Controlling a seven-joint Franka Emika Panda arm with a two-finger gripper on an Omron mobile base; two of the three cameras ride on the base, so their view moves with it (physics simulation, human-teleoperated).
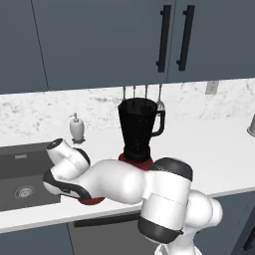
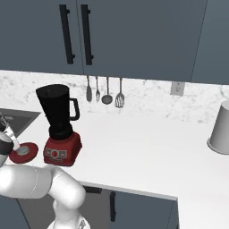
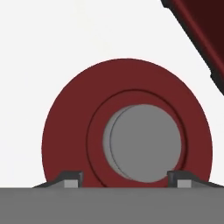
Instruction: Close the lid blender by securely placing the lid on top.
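One lid [image 3: 127, 131] to grab, and we're parked right over it. In the hand view the jaws [image 3: 124, 179] stand apart, their two dark tips [image 3: 70, 178] poking up at the bottom edge on either side of the grey knob [image 3: 144, 142], with nothing between them yet.

To do this step well, we reckon we should come straight down so the tips straddle the knob evenly, then pinch it. The knob sits a touch right of centre between the tips, so a small nudge that way first would help. Clamping off-centre could tip the disc when we lift it. After that it needs a high lift, because the blender [image 1: 138, 130] jar is tall and its mouth is well above the desk [image 2: 147, 147].

Looks-wise, the lid is a flat red disc with a raised ring around a round grey knob, lying flat on the white desk. In the right base view it's at the far left [image 2: 23, 152], just beside the blender's red boxy base [image 2: 62, 150] and not touching it. In the left base view a sliver of red [image 1: 92, 200] peeks out under the arm, lower left of centre. The jar is dark, tapered, with a black side handle — mouth open, nothing on top.
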